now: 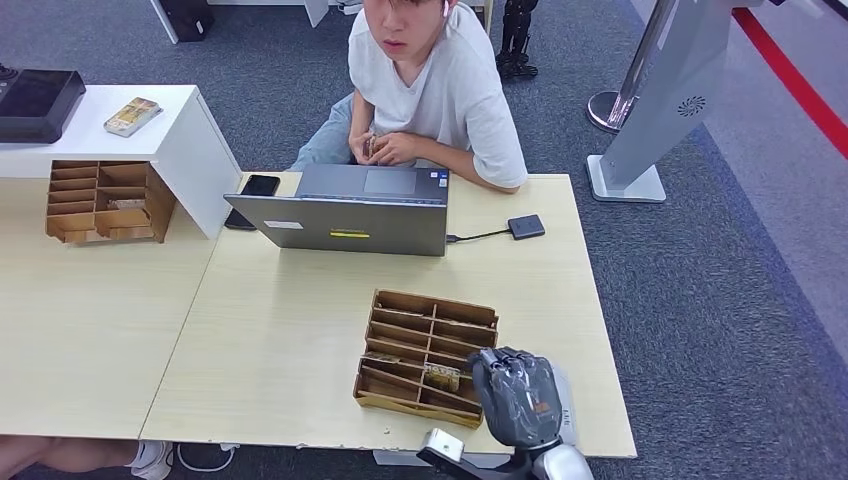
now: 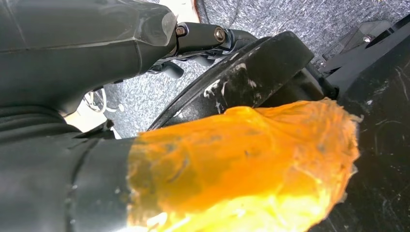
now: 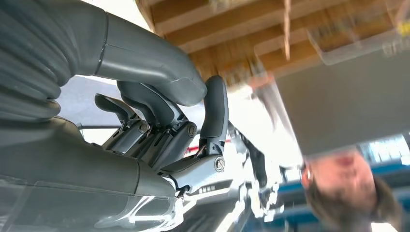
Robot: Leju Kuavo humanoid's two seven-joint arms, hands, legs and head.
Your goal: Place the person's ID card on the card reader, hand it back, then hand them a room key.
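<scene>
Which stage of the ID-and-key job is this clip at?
The card reader lies bare; whether the ID step is finished can't be told. In hand: right robot hand at the wooden organizer, seemingly for a room key. Left: handing it to the person.

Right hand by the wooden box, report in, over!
Right hand at brown wooden divided tray, grip unclear. Small black square card reader bare. Grey laptop beside it.

Table [image 1: 280, 330]: laptop [image 1: 350, 210], organizer [image 1: 425, 355].
</scene>
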